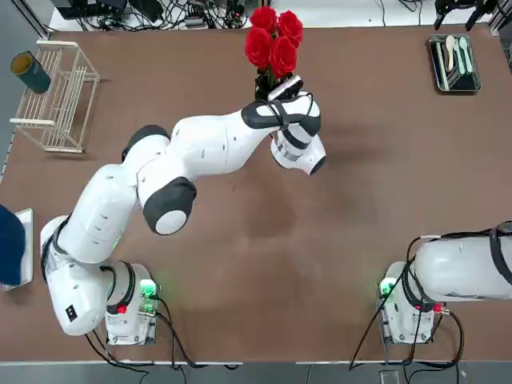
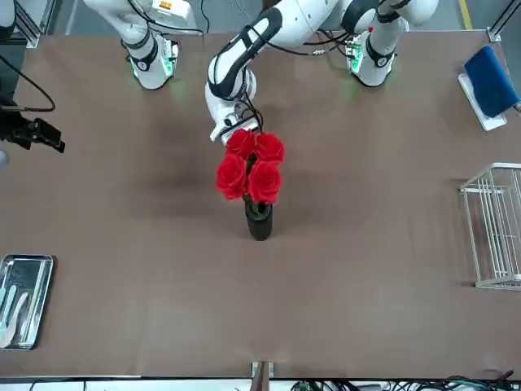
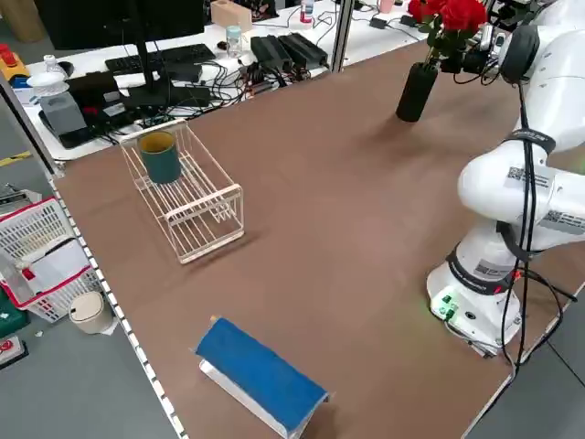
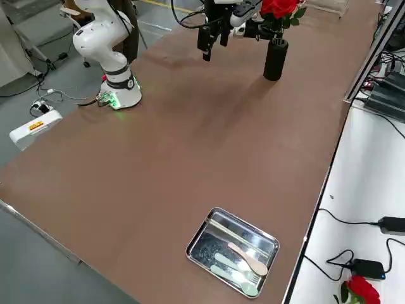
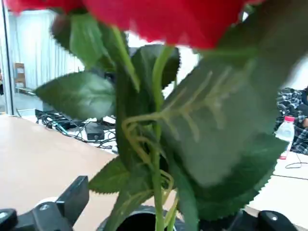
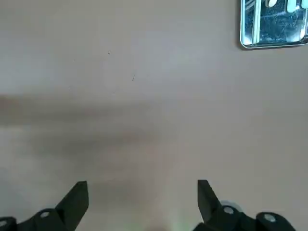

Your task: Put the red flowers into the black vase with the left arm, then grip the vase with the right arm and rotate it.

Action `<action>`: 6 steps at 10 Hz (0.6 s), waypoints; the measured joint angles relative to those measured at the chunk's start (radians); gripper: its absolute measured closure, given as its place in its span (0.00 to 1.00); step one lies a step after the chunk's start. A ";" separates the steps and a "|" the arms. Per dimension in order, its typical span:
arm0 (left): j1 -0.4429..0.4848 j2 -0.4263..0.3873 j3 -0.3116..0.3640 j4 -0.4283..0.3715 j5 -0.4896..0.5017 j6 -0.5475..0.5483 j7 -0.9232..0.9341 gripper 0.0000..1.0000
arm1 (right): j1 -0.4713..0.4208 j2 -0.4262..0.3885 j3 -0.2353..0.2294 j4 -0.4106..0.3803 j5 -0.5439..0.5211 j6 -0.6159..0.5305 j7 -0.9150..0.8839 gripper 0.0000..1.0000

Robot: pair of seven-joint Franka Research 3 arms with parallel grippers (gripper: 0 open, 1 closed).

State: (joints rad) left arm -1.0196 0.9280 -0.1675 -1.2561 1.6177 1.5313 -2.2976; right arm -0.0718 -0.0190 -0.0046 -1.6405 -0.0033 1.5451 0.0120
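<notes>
standing upright at the far side of the table, about midway between left and right, the black vase (image 4: 276, 59) has the stems of the red flowers (image 2: 251, 167) in its mouth. the left gripper (image 5: 159, 204) is close by them, its fingers spread wide with stems and leaves between, though leaves hide much of one finger, so contact is hard to rule out; it seems to grip nothing. the right gripper (image 6: 143, 184) hangs over the table's right side, spread just as wide and holding nothing. the vase looks stiff, light and smooth, and the big blooms probably make it top-heavy, so a high push could tip it. the best hold for the right gripper is likely square across the bare wall, around mid-height, firm enough not to slip in the turn. the stems look bendy and the leaves soft, easily snagged, so the left gripper should back out gently first.
</notes>
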 joint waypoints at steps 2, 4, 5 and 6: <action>0.003 0.000 0.001 0.000 0.023 0.006 0.000 0.00 | 0.000 0.000 0.001 0.000 0.000 0.000 0.000 0.00; 0.008 0.000 0.003 0.000 0.028 0.018 0.000 0.00 | 0.000 0.000 0.001 0.000 0.000 0.001 0.000 0.00; 0.017 0.001 0.003 -0.002 0.030 0.035 0.000 0.00 | 0.000 0.000 0.001 0.000 0.000 0.001 0.000 0.00; 0.023 0.007 0.003 -0.003 0.030 0.044 0.000 0.00 | 0.000 0.000 0.001 0.000 0.000 0.001 0.000 0.00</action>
State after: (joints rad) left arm -0.9963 0.9349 -0.1648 -1.2589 1.6477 1.5754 -2.2975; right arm -0.0718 -0.0190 -0.0035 -1.6406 -0.0033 1.5459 0.0120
